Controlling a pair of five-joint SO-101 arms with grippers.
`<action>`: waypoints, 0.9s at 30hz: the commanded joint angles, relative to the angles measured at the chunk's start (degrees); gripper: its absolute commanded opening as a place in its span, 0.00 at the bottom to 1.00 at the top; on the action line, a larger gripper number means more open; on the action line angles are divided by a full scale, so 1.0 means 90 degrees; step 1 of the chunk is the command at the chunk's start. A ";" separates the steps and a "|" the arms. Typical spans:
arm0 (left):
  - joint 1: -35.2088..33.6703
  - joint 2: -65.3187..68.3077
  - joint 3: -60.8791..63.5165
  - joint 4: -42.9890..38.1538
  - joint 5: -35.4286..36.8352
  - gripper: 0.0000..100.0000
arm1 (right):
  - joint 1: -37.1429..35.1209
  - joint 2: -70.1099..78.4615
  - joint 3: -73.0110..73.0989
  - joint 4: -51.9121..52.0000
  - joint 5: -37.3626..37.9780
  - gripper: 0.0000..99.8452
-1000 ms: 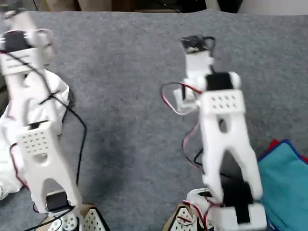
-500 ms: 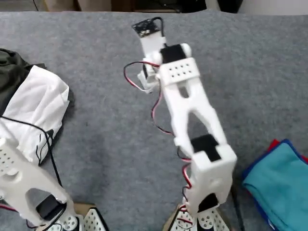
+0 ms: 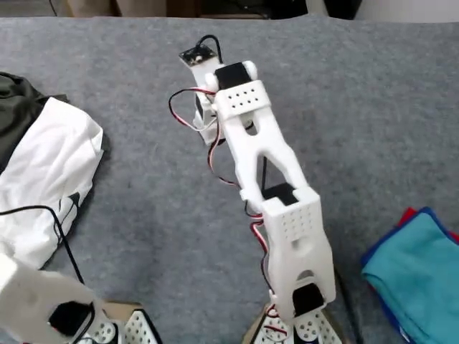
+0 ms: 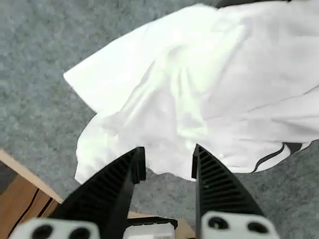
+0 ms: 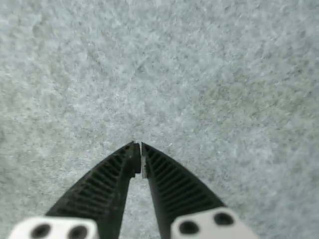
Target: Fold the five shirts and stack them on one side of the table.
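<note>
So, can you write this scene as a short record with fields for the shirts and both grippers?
unfolded shirts: white shirt crumpled at the left of the grey table, partly over a dark shirt
folded stack: at the right edge, teal on top
left gripper: fingers open, above white shirt
right gripper: fingers shut, over bare table

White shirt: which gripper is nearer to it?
Left. The left gripper hangs open over the white shirt; the right gripper is shut over the grey table, apart from it.

White shirt (image 3: 50, 172), teal shirt (image 3: 416, 276), grey table cover (image 3: 373, 115), white arm (image 3: 265, 179)
</note>
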 commanded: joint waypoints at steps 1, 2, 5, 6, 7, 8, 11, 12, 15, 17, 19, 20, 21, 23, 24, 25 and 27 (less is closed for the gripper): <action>-0.0596 -0.0591 0.0215 -0.0381 -0.0176 0.17 | 0.0161 -0.0044 -0.0337 0.0039 0.0020 0.01; -0.0742 -0.0591 0.0234 -0.0547 -0.0205 0.17 | 0.0161 -0.0044 -0.0337 0.0039 0.0020 0.01; -0.0899 -0.0581 0.0313 -0.0957 -0.0694 0.17 | 0.0151 -0.0044 -0.0337 0.0039 0.0020 0.01; -0.0879 -0.0581 0.0459 -0.1074 -0.0899 0.17 | 0.0151 -0.0034 -0.0337 0.0039 0.0020 0.01; -0.0840 -0.0581 0.0674 -0.1211 -0.1065 0.17 | 0.0151 -0.0034 -0.0327 0.0039 0.0020 0.01; -0.0742 -0.0581 0.0938 -0.1387 -0.1162 0.17 | 0.0151 -0.0034 -0.0327 0.0039 0.0020 0.01; -0.0410 -0.0581 0.2002 -0.2110 -0.1182 0.17 | 0.0161 -0.0034 -0.0327 0.0039 0.0020 0.01; -0.0274 -0.0581 0.2354 -0.2383 -0.1182 0.17 | 0.0161 -0.0044 -0.0337 0.0039 0.0020 0.01; 0.0020 -0.0630 0.3233 -0.2999 -0.1094 0.17 | 0.0220 -0.0054 -0.0376 0.0039 0.0020 0.01; 0.0059 -0.0650 0.3526 -0.3145 -0.0879 0.11 | 0.0288 -0.0054 -0.0376 0.0039 0.0020 0.01; 0.0039 -0.0650 0.3429 -0.2940 -0.0811 0.01 | 0.0396 -0.0054 -0.0376 0.0039 0.0020 0.01; 0.0039 -0.0650 0.3331 -0.2755 -0.0811 0.03 | 0.0454 -0.0054 -0.0376 0.0039 0.0020 0.01; 0.0039 -0.0650 0.3223 -0.2579 -0.0801 0.02 | 0.0523 -0.0063 -0.0376 0.0039 0.0020 0.01; 0.0098 -0.0659 0.2911 -0.2217 -0.0791 0.02 | 0.0659 -0.0151 -0.0376 0.0107 0.0020 0.01; 0.0147 -0.0679 0.2706 -0.2032 -0.0772 0.02 | 0.0728 -0.0220 -0.0376 0.0147 0.0020 0.01; 0.0274 -0.0747 0.2540 -0.1846 -0.0772 0.02 | 0.0825 -0.0308 -0.0376 0.0195 0.0029 0.01; 0.0518 -0.0982 0.2256 -0.1563 -0.0762 0.02 | 0.1011 -0.0503 -0.0376 0.0234 0.0049 0.01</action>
